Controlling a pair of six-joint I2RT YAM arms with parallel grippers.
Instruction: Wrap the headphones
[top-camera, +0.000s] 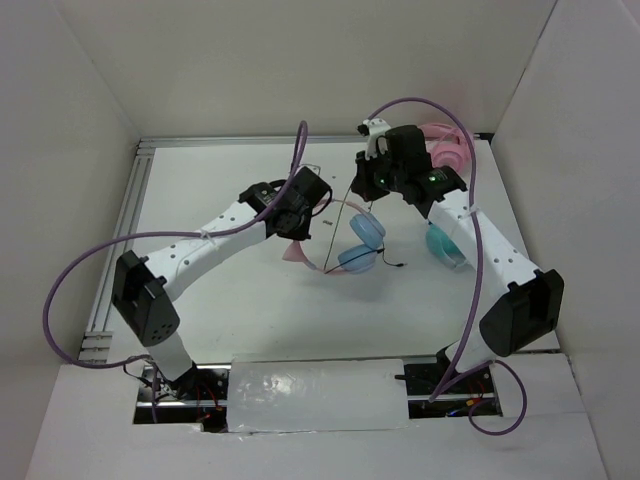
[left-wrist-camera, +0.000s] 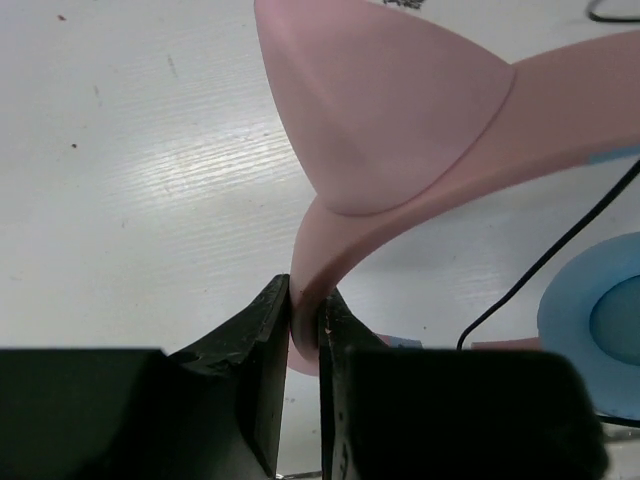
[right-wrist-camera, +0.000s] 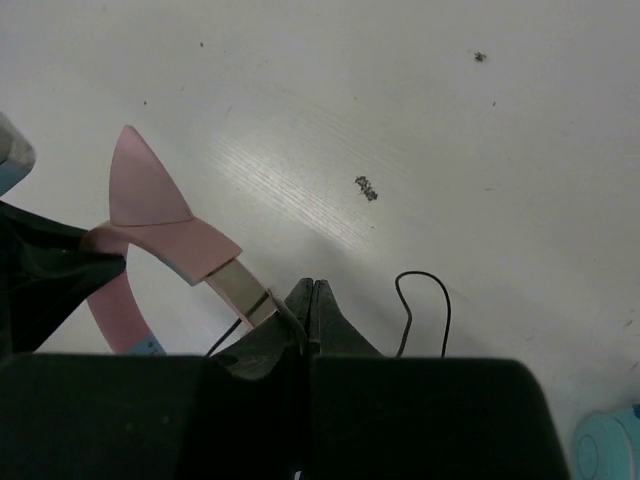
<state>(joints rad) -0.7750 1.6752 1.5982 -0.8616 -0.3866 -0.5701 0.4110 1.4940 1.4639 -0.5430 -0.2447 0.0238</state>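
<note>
The headphones (top-camera: 345, 245) have a pink cat-ear headband and two light blue earcups (top-camera: 366, 230), and are held up over mid-table. My left gripper (top-camera: 300, 212) is shut on the headband (left-wrist-camera: 400, 250), just below a cat ear (left-wrist-camera: 390, 100), and an earcup (left-wrist-camera: 600, 330) shows to the right. My right gripper (top-camera: 363, 182) is behind the headphones with its jaws shut. The thin black cable (top-camera: 338, 228) runs taut from it toward the front, and its loose end (top-camera: 393, 265) lies on the table. In the right wrist view the gripper (right-wrist-camera: 313, 292) is pinched shut with the cable (right-wrist-camera: 425, 295) looping beside it.
All-pink headphones (top-camera: 447, 147) lie at the back right. Teal headphones (top-camera: 444, 246) lie under my right arm, and they also show in the right wrist view (right-wrist-camera: 610, 445). White walls enclose the table on three sides.
</note>
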